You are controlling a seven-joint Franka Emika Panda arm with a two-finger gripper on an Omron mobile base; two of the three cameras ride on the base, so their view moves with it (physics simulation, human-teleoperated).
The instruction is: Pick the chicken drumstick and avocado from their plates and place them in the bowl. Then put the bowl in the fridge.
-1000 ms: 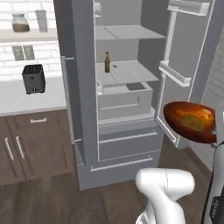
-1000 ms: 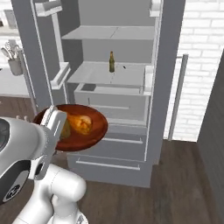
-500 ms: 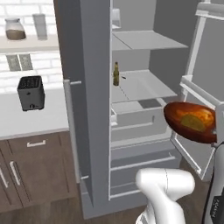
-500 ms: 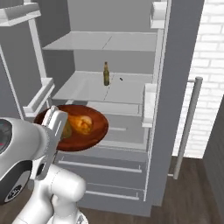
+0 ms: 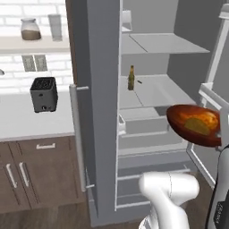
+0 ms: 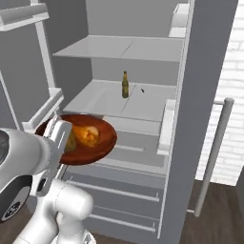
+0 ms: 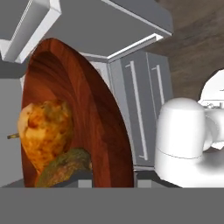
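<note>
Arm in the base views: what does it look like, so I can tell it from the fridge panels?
The arm is glossy white with rounded, bulbous links, and the gripper has flat pale grey blocky fingers. In the left base view a dark grey link with small pale lettering rises at the right edge. A black round joint cap bears a small marking. No loose cables show.

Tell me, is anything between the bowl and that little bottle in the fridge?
Nothing but bare pale shelf and open air separates the bowl from the bottle, seen in the right base view.

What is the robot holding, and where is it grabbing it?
The gripper holds the bowl by its rim, on the side nearest the arm. The drumstick and avocado sit inside.
</note>
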